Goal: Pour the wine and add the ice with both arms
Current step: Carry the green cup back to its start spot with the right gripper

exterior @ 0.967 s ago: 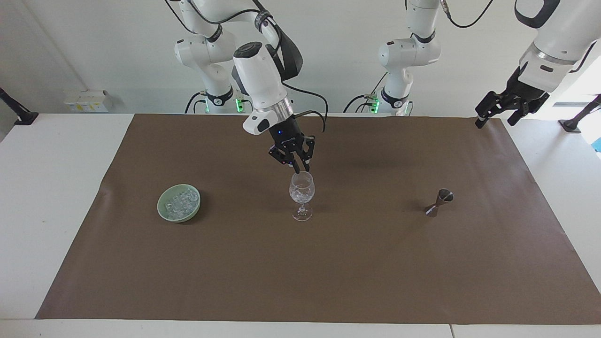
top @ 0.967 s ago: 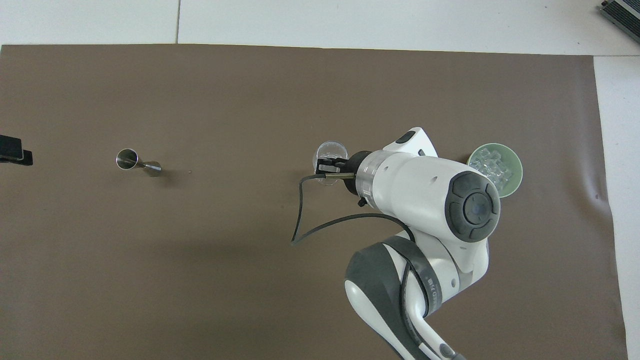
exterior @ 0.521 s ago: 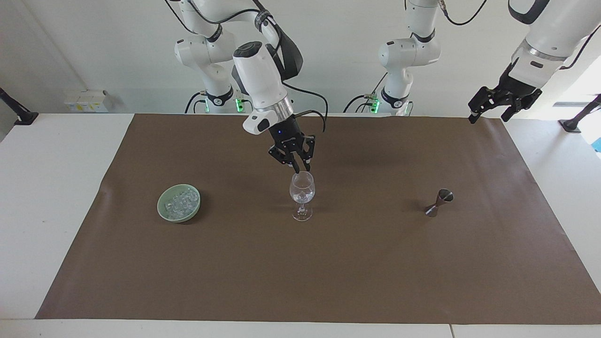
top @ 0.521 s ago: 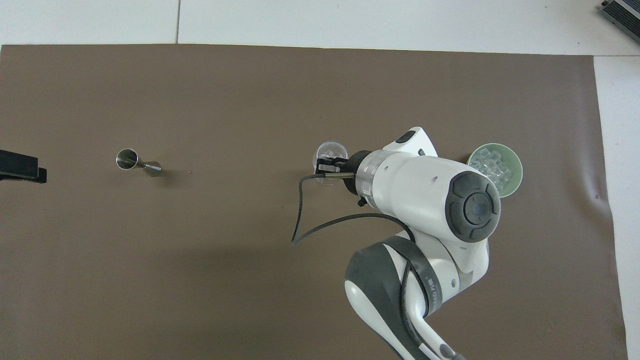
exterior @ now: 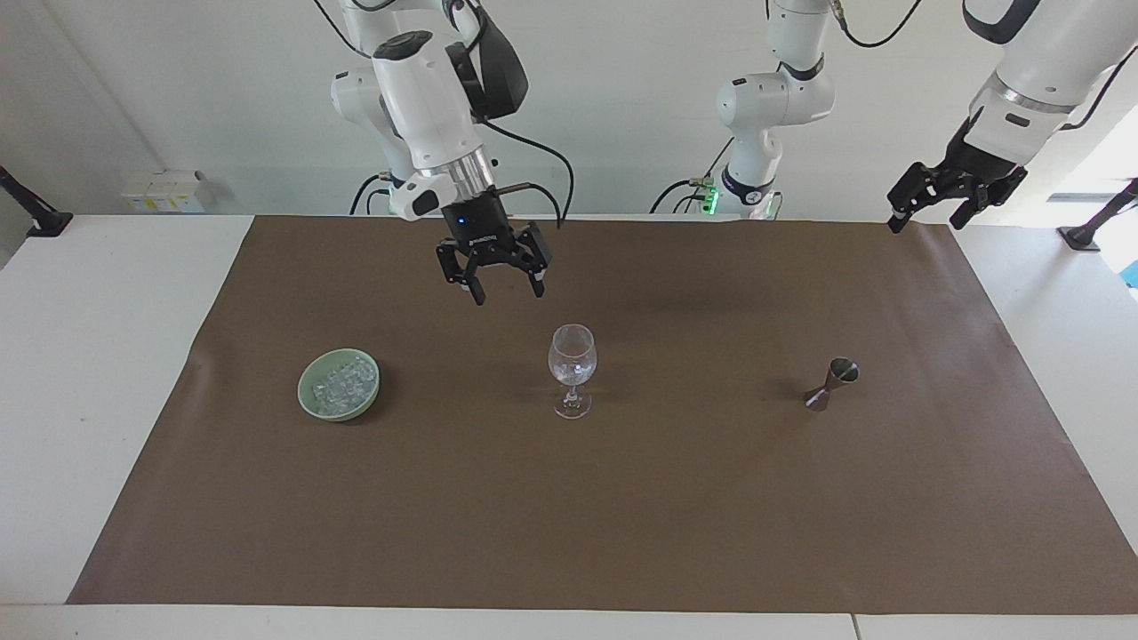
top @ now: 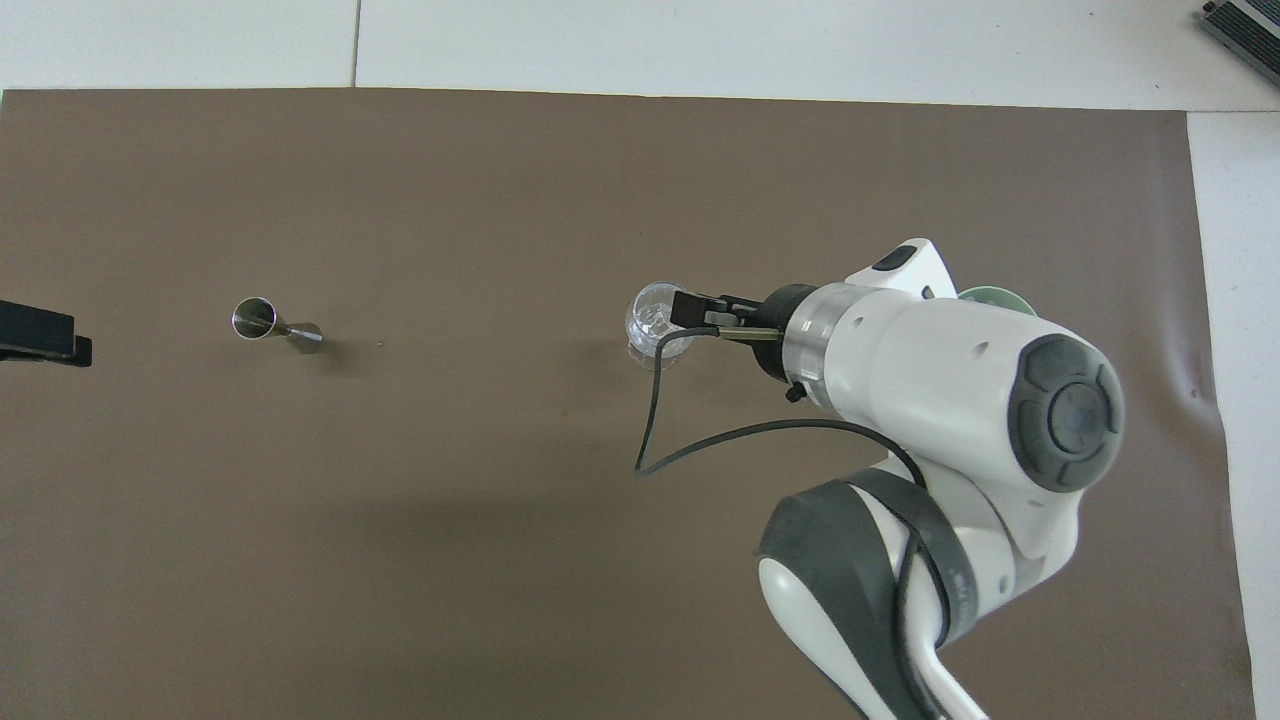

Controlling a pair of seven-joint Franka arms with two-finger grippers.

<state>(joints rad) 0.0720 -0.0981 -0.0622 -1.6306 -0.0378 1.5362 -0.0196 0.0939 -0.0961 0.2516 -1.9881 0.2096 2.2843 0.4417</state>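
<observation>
Right gripper [exterior: 502,292]: fingers spread wide, nothing between them; raised over the brown mat [exterior: 622,533], between the green bowl [exterior: 339,384] and the wine glass [exterior: 572,371].
Left gripper [exterior: 925,212]: open and empty, waiting high over the mat's corner at the left arm's end.
Ice [exterior: 342,380]: most chunks lie in the bowl; glassy pieces already sit in the glass bowl.
Jigger [exterior: 831,383]: stands apart from the glass, toward the left arm's end; contents cannot be told.
Progress, judged: ice partly added; no coloured wine visible in the glass, so pouring looks undone.
Ice relative to right gripper: both bowl and glass sit lower, on the mat, untouched.
</observation>
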